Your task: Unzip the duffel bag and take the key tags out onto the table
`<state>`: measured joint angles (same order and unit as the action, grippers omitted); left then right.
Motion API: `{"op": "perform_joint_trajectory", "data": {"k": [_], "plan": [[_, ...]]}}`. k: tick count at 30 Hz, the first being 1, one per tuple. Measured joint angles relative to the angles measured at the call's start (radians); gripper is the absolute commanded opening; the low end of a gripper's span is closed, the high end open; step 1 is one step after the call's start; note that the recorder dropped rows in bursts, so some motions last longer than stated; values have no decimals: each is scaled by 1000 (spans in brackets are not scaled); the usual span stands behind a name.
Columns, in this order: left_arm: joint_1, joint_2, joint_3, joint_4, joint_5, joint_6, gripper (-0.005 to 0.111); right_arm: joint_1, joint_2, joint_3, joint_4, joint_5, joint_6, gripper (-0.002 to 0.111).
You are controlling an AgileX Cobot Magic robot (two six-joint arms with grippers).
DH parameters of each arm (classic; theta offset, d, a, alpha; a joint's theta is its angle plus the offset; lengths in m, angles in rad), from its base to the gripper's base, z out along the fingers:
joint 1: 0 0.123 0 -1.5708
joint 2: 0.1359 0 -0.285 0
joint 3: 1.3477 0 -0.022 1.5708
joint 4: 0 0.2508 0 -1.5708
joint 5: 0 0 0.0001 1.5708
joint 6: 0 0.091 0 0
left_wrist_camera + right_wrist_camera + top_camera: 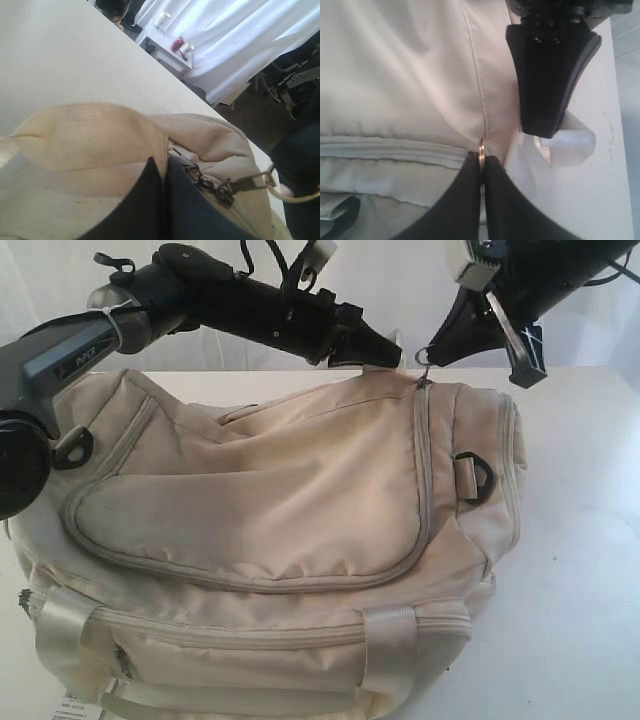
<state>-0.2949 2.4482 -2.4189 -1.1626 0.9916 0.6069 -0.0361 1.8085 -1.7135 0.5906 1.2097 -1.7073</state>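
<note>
One cream fabric duffel bag point(270, 510) lies on the white desk point(570, 570), beneath two grippers. The right gripper point(481, 166) is clenched on the bag's one brass zip-pull ring point(481, 148). Just beside it, the left gripper point(393, 351) is clenched, apparently pinching bag fabric.

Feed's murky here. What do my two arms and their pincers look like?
Both arms are black. The left arm has a grey segment with white lettering and loose black cables. The left pincer and right pincer end in black tapered wedges.

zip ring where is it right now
In the exterior view the zip ring sits at the bag's top edge, right of centre, pinched in the right gripper beside the left gripper.
</note>
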Motion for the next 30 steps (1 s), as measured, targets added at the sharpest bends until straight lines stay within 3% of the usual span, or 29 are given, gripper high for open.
{"op": "perform_joint_trajectory", "data": {"k": [16,30], "plan": [[0,0,0,-6,-14,-23,0,58,-102,172,-29,0,108,0],[0,0,0,-3,-26,-45,0,121,-174,281,-126,-2,340,0]]}}
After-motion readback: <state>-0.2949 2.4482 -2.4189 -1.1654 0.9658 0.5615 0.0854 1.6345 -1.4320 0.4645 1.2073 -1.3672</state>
